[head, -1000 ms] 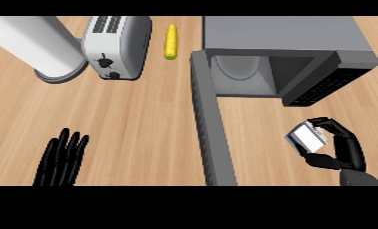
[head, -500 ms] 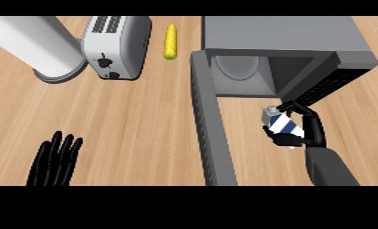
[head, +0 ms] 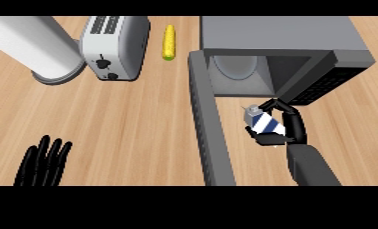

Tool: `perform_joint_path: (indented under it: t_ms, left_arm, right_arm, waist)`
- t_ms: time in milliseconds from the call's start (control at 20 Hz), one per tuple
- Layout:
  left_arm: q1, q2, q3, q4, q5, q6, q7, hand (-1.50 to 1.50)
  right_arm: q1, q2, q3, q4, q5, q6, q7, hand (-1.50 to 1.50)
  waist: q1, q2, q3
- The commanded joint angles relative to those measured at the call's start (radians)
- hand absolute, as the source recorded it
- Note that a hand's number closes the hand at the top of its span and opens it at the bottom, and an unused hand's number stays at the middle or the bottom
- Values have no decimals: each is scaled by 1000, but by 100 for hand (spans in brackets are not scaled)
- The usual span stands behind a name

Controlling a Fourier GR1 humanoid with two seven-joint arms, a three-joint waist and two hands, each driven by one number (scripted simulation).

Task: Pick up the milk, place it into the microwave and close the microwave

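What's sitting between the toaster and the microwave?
In the head view, a yellow corn cob lies on the counter between the toaster and the microwave.

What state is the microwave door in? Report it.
Open. The microwave door swings out toward the robot, baring the cavity and its round plate.

Wood-grain counter (head: pixel 140 118), matt grey microwave (head: pixel 280 33)

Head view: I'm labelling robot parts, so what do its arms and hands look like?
Both hands are black with slim fingers: the left hand shows only its fingers and palm; the right hand joins a smooth grey forearm. No cables or markings show.
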Motion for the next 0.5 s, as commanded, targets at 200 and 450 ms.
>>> perform_joint_path:
  t_ms: [200, 450]
  left_arm:
    - [47, -37, -22, 20, -27, -34, -34, -150]
    - [9, -39, 29, 50, -10, -45, -19, -150]
  right_arm:
    - [55, 100, 80, -240, -24, 0, 80, 150]
    - [-1, 80, 118, -324, -38, -111, 209, 150]
  waist:
    - [-8, -1, 6]
    - [-7, 0, 6]
